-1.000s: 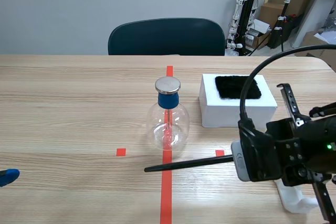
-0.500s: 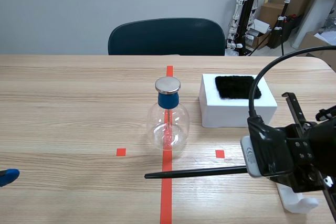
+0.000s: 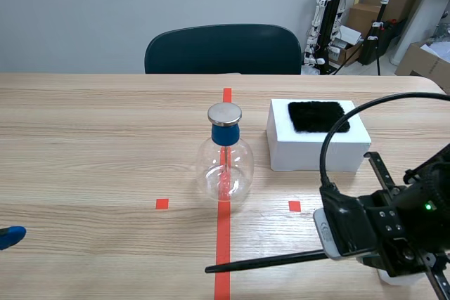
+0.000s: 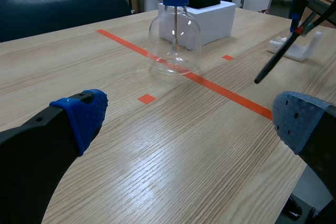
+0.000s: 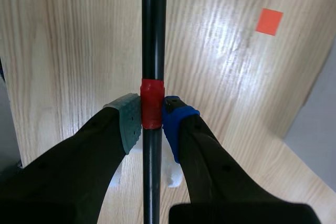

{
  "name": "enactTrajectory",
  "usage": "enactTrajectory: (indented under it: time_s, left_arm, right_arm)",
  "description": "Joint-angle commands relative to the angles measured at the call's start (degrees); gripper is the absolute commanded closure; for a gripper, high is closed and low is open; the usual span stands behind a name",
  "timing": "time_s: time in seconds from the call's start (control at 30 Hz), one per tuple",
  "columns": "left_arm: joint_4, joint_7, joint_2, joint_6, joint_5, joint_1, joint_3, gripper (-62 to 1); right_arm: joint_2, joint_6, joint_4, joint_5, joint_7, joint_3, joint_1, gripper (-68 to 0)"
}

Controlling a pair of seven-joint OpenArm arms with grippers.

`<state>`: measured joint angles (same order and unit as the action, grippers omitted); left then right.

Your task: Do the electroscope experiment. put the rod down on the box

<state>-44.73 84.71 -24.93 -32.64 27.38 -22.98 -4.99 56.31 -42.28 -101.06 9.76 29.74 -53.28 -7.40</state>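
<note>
The right gripper [image 5: 152,116] is clamped tight on the rod [image 5: 154,35]. Its two pads [image 5: 126,124] press from either side on a red band [image 5: 152,103] that wraps the thin black stick. From there the rod runs out long and straight over the wood.

From across the room the rod lies nearly level, low over the table [image 3: 84,145] near the robot's edge. It points toward the left arm's side, and its free tip sits just past the orange-red line [image 3: 223,233]. I cannot tell whether that tip touches the wood. Right under the gripping arm there is a small white stand [image 3: 401,277] on the tabletop.

The box [image 3: 318,147], white with a black cloth [image 3: 318,116] on its top, stands farther up the table. It is well apart from the rod, and nothing of the rod rests on it. Beside the box, on the line, stands the flask [image 3: 224,163]. It is round clear glass with a blue stopper, a flat metal cap and a thin stem hanging inside. It is upright and apart from both the rod and the box.

The left gripper [image 4: 191,119] is far over on its own side, low above the wood. Its fingers are spread wide with bare table between the blue pads, and it holds nothing. Beyond the far edge a dark chair [image 3: 222,48] is pushed up to the table. Some cardboard boxes [image 3: 365,12] and gear are stacked in the back corner.
</note>
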Motion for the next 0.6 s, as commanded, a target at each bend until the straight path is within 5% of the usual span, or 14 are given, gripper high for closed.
enactTrajectory:
  time_s: [0.0, 0.57]
  left_arm:
    - [-0.87, 1.20, -0.35, -0.04, -0.74, 0.13, -0.22, -62.3]
    - [-0.87, 1.18, -0.35, -0.04, -0.74, 0.13, -0.22, -62.3]
  right_arm:
    - [-0.42, -0.44, 0.87, 0.85, 0.22, -0.46, -2.25, -2.4]
    - [-6.16, -0.44, 10.73, 1.42, 0.44, -5.31, -6.08, -2.4]
